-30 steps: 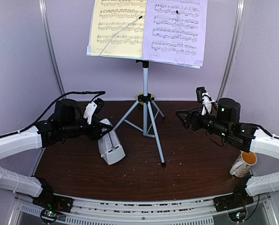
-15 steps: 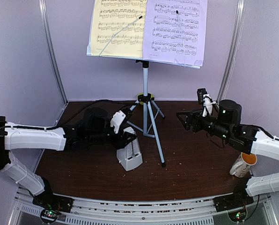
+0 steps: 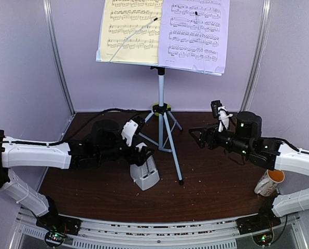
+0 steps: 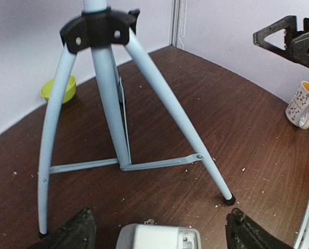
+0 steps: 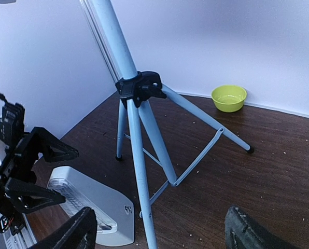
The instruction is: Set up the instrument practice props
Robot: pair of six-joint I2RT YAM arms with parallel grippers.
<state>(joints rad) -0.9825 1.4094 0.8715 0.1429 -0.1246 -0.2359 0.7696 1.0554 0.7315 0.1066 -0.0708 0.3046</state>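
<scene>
The white music stand (image 3: 162, 65) on its light blue tripod (image 3: 162, 132) stands at the back middle. It holds the yellow sheet (image 3: 128, 31) on the left and the lilac sheet (image 3: 196, 31) on the right. The white pyramid metronome (image 3: 145, 174) rests on the table just left of the tripod's front leg (image 3: 174, 161). My left gripper (image 3: 142, 154) is open, with a finger either side of the metronome's top (image 4: 159, 237) and a gap on both sides. My right gripper (image 3: 197, 136) hovers open and empty to the right of the tripod (image 5: 139, 129).
A small green bowl (image 5: 229, 97) sits by the back wall behind the tripod. A white mug with an orange inside (image 3: 269, 181) stands at the table's right edge, by the right arm. The tripod's three legs spread across the middle of the brown table (image 3: 211, 181).
My left arm carried the metronome rightward from the table's left side to the tripod's front leg, then opened its jaws off it. My right gripper drifted slightly left.
</scene>
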